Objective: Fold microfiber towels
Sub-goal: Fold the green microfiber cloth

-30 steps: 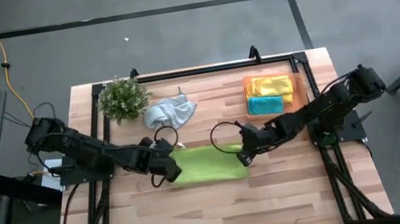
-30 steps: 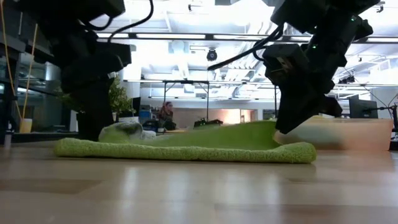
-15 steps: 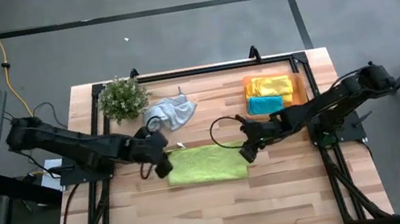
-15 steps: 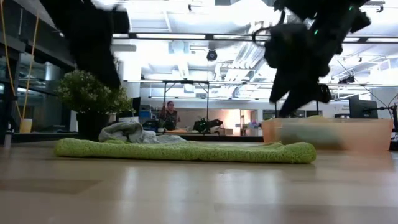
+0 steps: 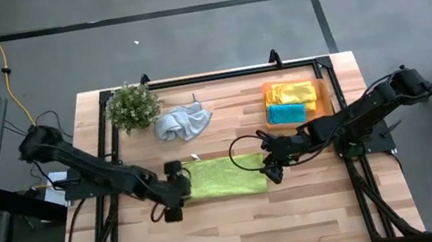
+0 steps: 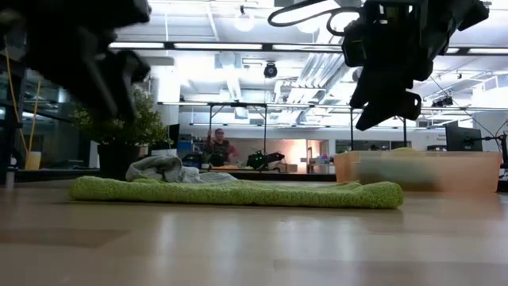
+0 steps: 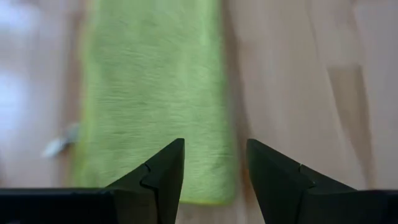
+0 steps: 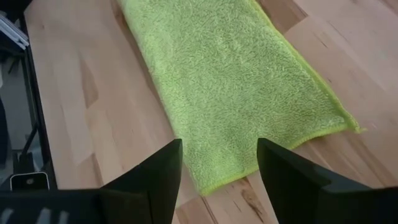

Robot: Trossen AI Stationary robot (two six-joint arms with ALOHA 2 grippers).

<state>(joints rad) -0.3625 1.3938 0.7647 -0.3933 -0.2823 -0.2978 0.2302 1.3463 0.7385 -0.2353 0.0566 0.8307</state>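
Left tool (image 5: 175, 200) hovered open at the lime green towel's (image 5: 225, 176) 9 o'clock end, gripping nothing. Towel lay folded flat mid-surface (image 5: 242, 222). Right tool (image 5: 274, 169) hung open at its 3 o'clock end, empty too. Crumpled grey-blue towel (image 5: 182, 122) sat at the green towel's 11 o'clock; yellow towel (image 5: 290, 92) and teal towel (image 5: 286, 113) on the orange tray (image 5: 322, 94) at 1 o'clock.

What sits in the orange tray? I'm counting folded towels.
In the orange tray, a yellow towel and a teal towel show; anything beneath them is covered.
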